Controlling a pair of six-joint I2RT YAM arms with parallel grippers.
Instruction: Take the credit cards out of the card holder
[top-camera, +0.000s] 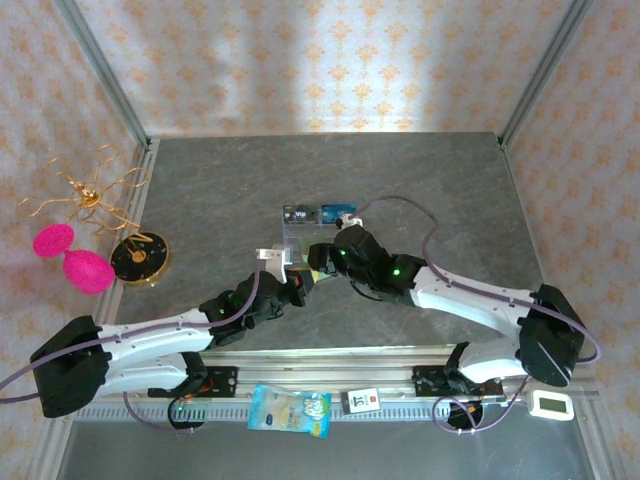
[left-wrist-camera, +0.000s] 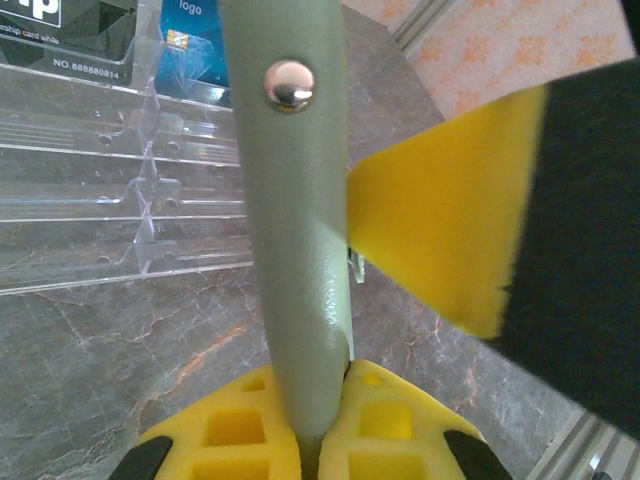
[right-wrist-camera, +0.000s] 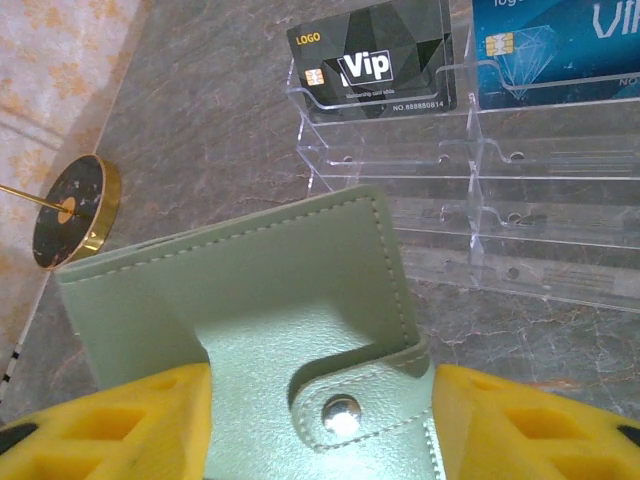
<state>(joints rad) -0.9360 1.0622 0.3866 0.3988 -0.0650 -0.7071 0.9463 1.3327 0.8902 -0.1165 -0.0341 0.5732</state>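
**A:** Top view: left gripper (top-camera: 305, 280) and right gripper (top-camera: 325, 262) meet mid-table, just on the near side of the clear rack (top-camera: 300, 235).
**B:** Left wrist: it's clamped tight on the green card holder (left-wrist-camera: 295, 200), edge-on!
**A:** Right wrist: yellow fingers (right-wrist-camera: 120, 420) spread wide, flanking its snap tab (right-wrist-camera: 345, 400).

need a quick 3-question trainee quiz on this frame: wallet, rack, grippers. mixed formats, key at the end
1. True or false: the left gripper is shut on the card holder.
2. Which cards stand in the clear rack?
A. a black card and a blue card
B. two gold cards
C. none
3. Fill in: the holder's snap tab lies between the fingers of the right gripper, which are coloured ____.

Key: 1 true; 2 A; 3 yellow.
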